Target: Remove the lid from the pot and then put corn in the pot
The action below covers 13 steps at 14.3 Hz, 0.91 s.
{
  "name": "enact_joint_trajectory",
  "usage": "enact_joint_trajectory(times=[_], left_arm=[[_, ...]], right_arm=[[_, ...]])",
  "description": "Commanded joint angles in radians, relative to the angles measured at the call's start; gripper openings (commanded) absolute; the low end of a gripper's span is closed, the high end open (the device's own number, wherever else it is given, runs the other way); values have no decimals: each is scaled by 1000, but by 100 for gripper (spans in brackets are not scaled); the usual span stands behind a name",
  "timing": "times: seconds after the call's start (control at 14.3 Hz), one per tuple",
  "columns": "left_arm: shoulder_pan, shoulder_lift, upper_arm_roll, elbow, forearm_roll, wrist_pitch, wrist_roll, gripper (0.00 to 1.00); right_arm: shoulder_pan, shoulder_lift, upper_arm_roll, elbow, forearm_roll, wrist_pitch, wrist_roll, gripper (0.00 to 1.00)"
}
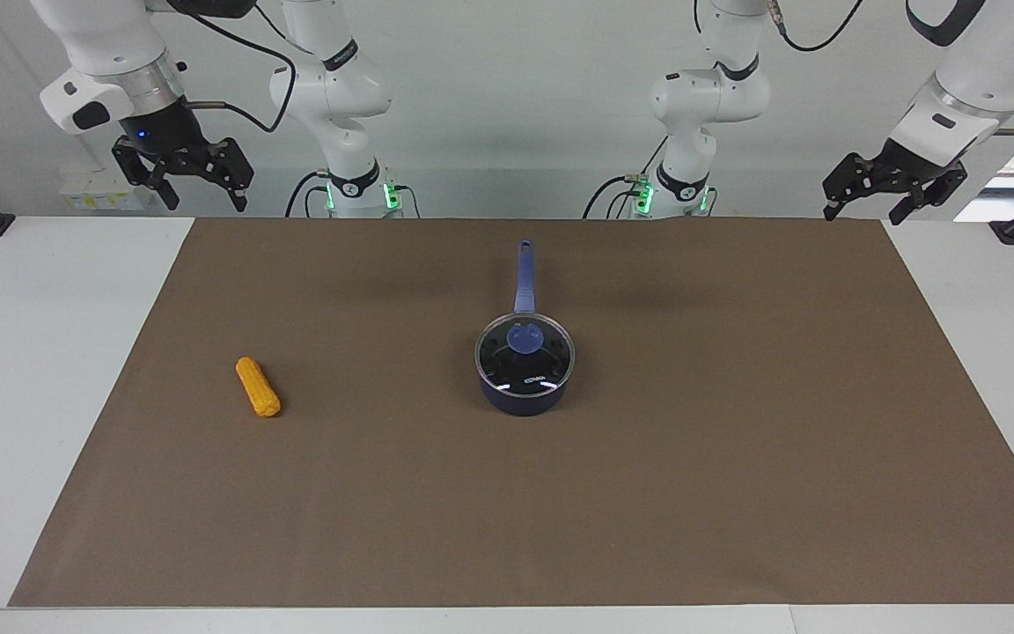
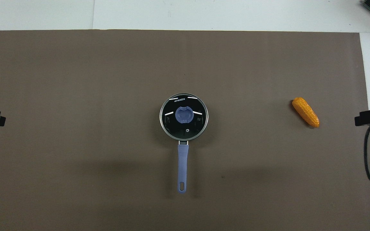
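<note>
Centrally on the worktop [image 1: 49, 370], the pot [image 1: 525, 387] is covered by the lid [image 1: 525, 352]; the corn [image 1: 258, 387] lies toward the right arm's end. Left end effector [image 1: 877, 207] and right end effector [image 1: 199, 195] are held open, raised at their own ends.

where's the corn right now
The corn lies on the brown mat toward the right arm's end of the table, well apart from the lidded pot at the middle.

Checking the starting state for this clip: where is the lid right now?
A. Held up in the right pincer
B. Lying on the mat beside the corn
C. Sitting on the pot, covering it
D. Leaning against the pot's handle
C: the lid sits flat on the pot with its blue knob up, and both pincers hang open and empty above the table's ends.
</note>
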<state>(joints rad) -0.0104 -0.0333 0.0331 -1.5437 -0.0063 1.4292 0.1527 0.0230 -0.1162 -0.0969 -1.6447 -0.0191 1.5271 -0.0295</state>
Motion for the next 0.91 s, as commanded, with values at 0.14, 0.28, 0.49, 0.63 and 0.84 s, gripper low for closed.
enact_joint_trajectory(times=[0.14, 0.28, 0.49, 0.63, 0.84], left_arm=[[-19, 7, 7, 19, 17, -29, 7, 100], [-19, 6, 7, 17, 17, -26, 7, 100], [-19, 6, 5, 14, 16, -23, 7, 100], [-19, 6, 7, 16, 12, -18, 2, 100], [-7, 6, 8, 16, 12, -18, 5, 100]], right_arm=[[-9, -3, 0, -1, 5, -1, -26, 100], [-11, -3, -1, -1, 5, -1, -26, 100], [2, -3, -6, -1, 5, -1, -23, 100], [3, -3, -7, -1, 5, -1, -23, 100], [6, -3, -7, -1, 5, -1, -23, 100]])
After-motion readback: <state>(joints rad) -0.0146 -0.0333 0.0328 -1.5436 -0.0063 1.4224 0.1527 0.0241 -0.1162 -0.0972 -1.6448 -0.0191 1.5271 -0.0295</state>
